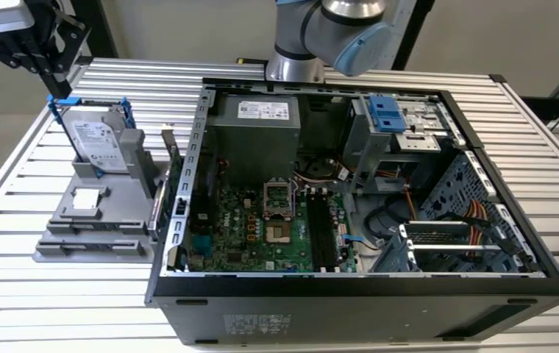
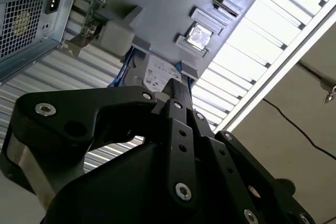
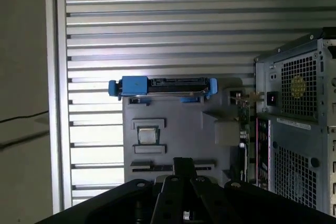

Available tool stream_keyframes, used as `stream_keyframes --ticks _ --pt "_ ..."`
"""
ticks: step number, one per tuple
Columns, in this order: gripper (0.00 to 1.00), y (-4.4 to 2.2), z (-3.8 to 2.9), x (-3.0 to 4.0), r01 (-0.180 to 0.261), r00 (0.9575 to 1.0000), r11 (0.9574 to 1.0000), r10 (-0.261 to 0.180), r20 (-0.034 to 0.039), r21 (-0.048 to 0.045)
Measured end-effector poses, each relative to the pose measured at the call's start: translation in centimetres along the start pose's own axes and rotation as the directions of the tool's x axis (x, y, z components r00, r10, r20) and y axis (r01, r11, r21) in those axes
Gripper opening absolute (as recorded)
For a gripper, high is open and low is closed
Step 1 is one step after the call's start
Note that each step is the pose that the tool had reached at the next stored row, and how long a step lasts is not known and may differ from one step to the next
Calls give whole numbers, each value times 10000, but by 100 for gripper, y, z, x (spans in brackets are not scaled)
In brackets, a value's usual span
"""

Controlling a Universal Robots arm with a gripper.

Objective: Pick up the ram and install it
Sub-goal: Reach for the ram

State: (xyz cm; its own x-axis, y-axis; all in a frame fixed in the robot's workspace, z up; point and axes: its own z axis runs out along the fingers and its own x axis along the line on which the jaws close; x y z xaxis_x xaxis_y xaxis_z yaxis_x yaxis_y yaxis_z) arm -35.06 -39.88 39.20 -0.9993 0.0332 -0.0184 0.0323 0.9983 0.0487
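High over the table (image 1: 112, 73), near its far corner at the exterior view's left: the gripper (image 1: 52, 84). In the second wrist view its fingers (image 2: 176, 129) pressed side by side, no gap between them, nothing held.

Below it, close to the table's edge on that side, a grey holder (image 1: 83, 220). At the holder's far end, a drive (image 1: 96, 140) in a blue frame, standing upright.

In the first wrist view, the ram (image 3: 152, 168) as a thin dark strip, edge up, in a slot at the holder's opposite end. Partly covered there by the gripper's tip, yet clear of it and untouched. Between drive and ram, a small pale square chip (image 3: 147, 136) flat in a recess of the holder.

Just beside the holder, toward the table's middle, a green card (image 1: 168, 165) on edge. Next to that, the open case (image 1: 358, 294) on its side, with the board (image 1: 250, 228) facing up. Behind the case, at the table's far edge, the arm (image 1: 329, 29).
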Motion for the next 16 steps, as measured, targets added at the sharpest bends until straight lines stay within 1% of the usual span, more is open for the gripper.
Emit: stream_keyframes --ticks 9,16 --pt "0 -9 -1 1 44 10000 10000 -44 -3 -1" --pt "0 -106 -5 -3 43 10000 10000 -43 -9 -8"
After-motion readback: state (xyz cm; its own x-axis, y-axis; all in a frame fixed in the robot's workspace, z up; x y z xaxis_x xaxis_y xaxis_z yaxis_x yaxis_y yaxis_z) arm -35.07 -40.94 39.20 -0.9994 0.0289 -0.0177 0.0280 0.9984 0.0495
